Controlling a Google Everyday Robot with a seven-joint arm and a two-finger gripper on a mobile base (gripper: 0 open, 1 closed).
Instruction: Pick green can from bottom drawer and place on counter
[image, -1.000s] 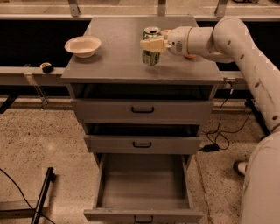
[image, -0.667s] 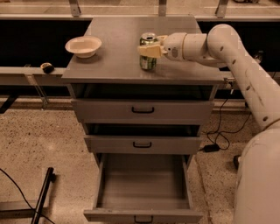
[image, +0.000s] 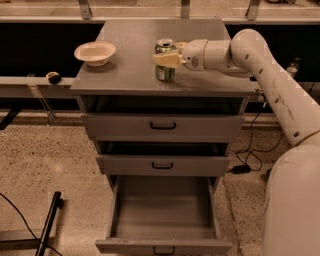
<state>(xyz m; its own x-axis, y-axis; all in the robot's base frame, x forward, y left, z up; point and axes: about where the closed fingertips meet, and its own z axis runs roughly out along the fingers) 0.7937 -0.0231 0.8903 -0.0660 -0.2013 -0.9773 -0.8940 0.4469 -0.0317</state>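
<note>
The green can (image: 164, 73) stands upright near the middle of the grey counter (image: 125, 70), its silver top showing. My gripper (image: 165, 54) reaches in from the right and is opening around the can, one cream finger (image: 167, 60) across its front and the other behind it. The can's base looks to be on or just above the counter. The bottom drawer (image: 162, 246) is pulled fully open and nothing shows inside it.
A cream bowl (image: 95, 52) sits at the counter's left side. The two upper drawers (image: 162, 125) stand slightly open. A small dark object (image: 53, 77) lies on the ledge to the left. A black bar (image: 50, 224) and cables lie on the speckled floor.
My gripper has carried the can to the left and a little toward the counter's front, and lower, down to the counter surface.
</note>
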